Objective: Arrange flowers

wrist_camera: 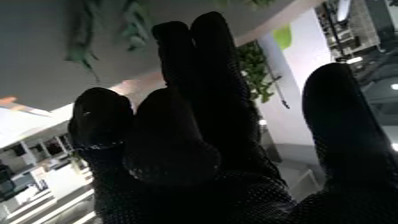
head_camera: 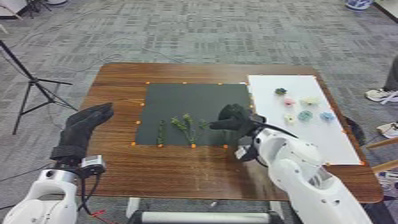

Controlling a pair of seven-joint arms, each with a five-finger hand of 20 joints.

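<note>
The left hand point(head_camera: 82, 125) is held out at the table's point(head_camera: 120, 107) left edge, fingers loosely extended. Green sprigs point(head_camera: 188, 131) lie on the dark mat point(head_camera: 191, 97). The right hand point(head_camera: 233, 119) hangs at its right side, near the sprigs, thumb wide of the fingers. Flowers point(head_camera: 305, 116) rest on the white mat point(head_camera: 333, 147).
</note>
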